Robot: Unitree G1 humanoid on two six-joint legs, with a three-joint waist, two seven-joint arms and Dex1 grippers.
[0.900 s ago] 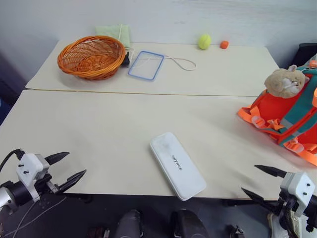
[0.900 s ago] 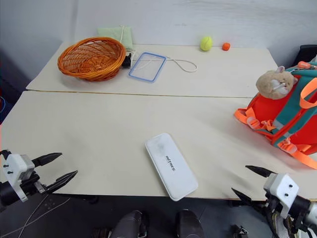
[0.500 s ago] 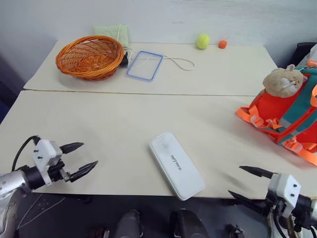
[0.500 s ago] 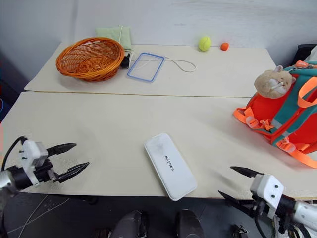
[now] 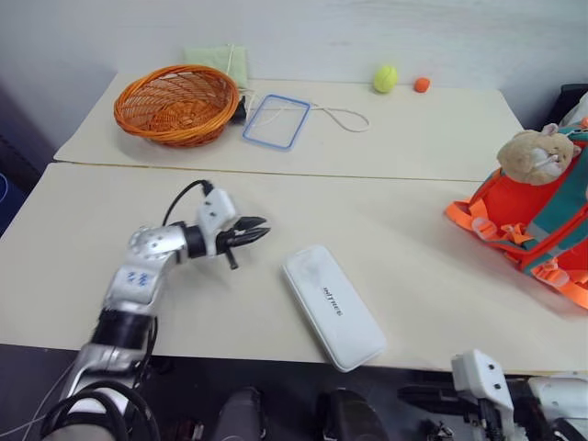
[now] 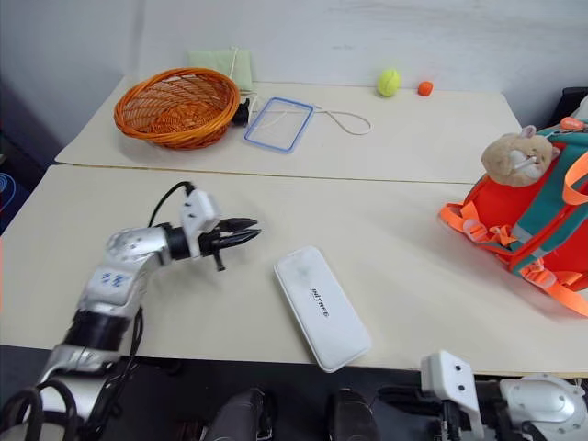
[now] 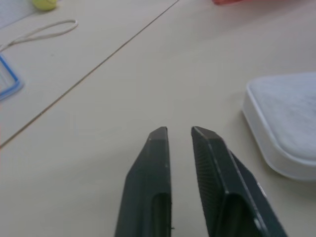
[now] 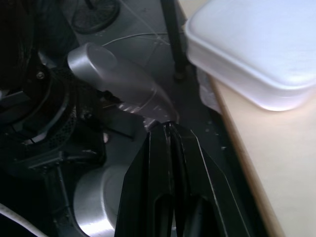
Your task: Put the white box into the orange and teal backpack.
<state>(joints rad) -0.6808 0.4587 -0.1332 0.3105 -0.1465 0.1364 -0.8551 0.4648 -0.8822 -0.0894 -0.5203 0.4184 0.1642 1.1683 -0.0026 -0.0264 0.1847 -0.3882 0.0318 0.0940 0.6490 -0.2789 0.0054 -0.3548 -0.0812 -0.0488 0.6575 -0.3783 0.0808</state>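
The orange wicker basket (image 5: 175, 104) sits at the upper left of the head view and looks empty, though its floor is hard to read. Beside it lies a blue-rimmed clear lid (image 5: 274, 120). The orange and teal backpack (image 5: 537, 220) stands at the right edge on the counter (image 5: 413, 138), a plush hamster (image 5: 535, 154) on top; its opening is not readable. The white box (image 5: 332, 304) lies flat at lower centre, its lower end poking past the counter's near edge. The left claw (image 5: 248, 231) hovers just left of the box, its 2 fingers (image 7: 150, 192) nearly together and gripping nothing. The right claw (image 8: 170, 143) is closed, empty, below the counter edge. Bare counter lies between box and backpack.
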